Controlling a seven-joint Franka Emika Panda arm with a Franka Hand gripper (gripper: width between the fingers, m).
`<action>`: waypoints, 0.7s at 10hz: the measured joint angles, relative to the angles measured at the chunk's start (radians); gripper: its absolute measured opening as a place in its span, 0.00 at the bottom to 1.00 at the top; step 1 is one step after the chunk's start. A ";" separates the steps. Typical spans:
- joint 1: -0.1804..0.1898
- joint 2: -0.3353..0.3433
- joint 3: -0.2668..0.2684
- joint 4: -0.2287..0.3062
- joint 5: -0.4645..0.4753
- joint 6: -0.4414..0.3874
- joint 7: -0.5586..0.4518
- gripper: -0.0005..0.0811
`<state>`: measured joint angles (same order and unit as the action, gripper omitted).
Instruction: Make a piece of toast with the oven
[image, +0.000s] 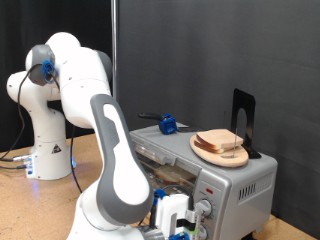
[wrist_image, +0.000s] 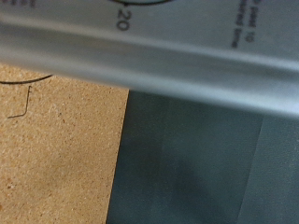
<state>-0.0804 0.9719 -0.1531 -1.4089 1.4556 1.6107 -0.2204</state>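
The silver oven (image: 235, 185) stands at the exterior view's lower right. On its top lies a tan plate (image: 205, 150) with the piece of toast (image: 220, 141), pale with a brown crust, stacked on another slice. My gripper (image: 175, 217) hangs low at the oven's front, close to its round knobs (image: 204, 209), and nothing shows between its fingers. The oven's front opening (image: 165, 175) shows brownish inside; I cannot tell how the door stands. The wrist view shows the oven's silver panel (wrist_image: 159, 56) with a dial mark "20", very close. The fingers do not show there.
A blue object (image: 167, 125) and a black upright stand (image: 243, 115) sit on the oven's top. The wooden table (image: 50, 200) also shows in the wrist view (wrist_image: 56, 149) beside a dark grey surface (wrist_image: 206, 168). The arm's white base (image: 45, 140) stands at the left. Black curtain behind.
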 joint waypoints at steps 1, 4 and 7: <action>0.000 0.000 0.001 -0.002 0.001 0.006 0.000 1.00; 0.005 0.000 0.008 -0.011 0.003 0.020 0.000 0.98; 0.005 -0.010 0.010 -0.015 0.006 0.003 0.000 0.55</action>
<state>-0.0757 0.9618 -0.1433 -1.4238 1.4613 1.6138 -0.2204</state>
